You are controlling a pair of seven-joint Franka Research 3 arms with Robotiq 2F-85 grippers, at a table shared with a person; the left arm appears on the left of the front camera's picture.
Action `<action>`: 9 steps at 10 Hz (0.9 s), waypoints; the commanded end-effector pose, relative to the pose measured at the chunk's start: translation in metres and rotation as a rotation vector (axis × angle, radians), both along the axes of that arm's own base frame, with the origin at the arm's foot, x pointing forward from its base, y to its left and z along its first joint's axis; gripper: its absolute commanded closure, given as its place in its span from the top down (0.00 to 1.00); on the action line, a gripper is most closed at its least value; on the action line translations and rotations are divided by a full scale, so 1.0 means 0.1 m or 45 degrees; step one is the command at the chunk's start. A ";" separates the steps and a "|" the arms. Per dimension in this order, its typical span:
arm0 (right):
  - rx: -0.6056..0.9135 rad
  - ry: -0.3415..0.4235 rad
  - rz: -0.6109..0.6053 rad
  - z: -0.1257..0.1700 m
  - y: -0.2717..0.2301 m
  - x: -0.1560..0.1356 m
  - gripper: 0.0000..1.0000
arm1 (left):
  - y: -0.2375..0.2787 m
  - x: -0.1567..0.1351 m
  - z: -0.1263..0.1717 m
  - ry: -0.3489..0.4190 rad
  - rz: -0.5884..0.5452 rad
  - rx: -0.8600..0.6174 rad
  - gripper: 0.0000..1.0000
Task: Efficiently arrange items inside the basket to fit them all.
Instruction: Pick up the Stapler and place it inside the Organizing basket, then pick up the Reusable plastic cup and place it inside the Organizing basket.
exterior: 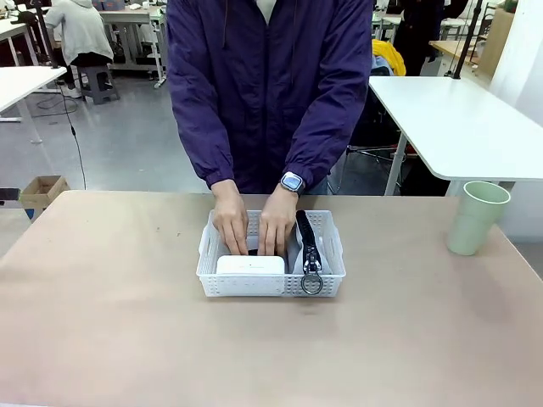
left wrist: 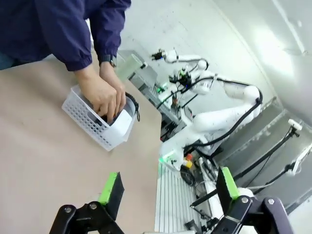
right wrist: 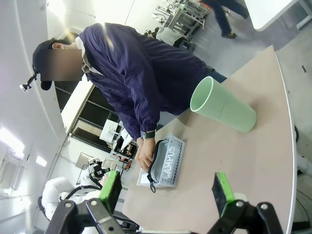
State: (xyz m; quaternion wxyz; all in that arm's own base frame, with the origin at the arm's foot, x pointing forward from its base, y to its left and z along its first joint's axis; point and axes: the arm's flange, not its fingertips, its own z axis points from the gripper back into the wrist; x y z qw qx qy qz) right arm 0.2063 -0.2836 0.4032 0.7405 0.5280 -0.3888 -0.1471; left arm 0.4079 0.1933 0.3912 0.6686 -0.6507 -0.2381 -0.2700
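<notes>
Hands (exterior: pixel 231 222) in the basket (exterior: pixel 206 259), cup (exterior: pixel 475 218) outside it.
The desk (exterior: pixel 102 322) carries the basket at its middle, long axis running left to right, with a person's hands pressing down inside. The cup stands upright, mouth up, near the desk's far right corner, well apart from the basket. The pouch (exterior: pixel 307 242) stands on edge along the basket's right end, long axis near to far, its ring (exterior: pixel 311 284) at the near wall. The box (exterior: pixel 250 264) lies flat along the near wall, long axis left to right, just below the fingertips. The left pincer (left wrist: pixel 168 183) and right pincer (right wrist: pixel 166 183) are both spread wide, holding nothing.
</notes>
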 end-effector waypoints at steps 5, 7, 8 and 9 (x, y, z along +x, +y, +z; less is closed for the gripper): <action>-0.010 -0.046 -0.012 0.02 0.00 0.02 1.00 | -0.13 -0.01 0.08 -0.109 -0.079 0.094 1.00; -0.010 -0.046 -0.012 0.02 0.00 0.02 1.00 | -0.13 -0.01 0.08 -0.109 -0.079 0.094 1.00; -0.010 -0.046 -0.012 0.02 0.00 0.02 1.00 | -0.13 -0.01 0.08 -0.109 -0.079 0.094 1.00; -0.010 -0.046 -0.012 0.02 0.00 0.02 1.00 | -0.13 -0.01 0.08 -0.109 -0.079 0.094 1.00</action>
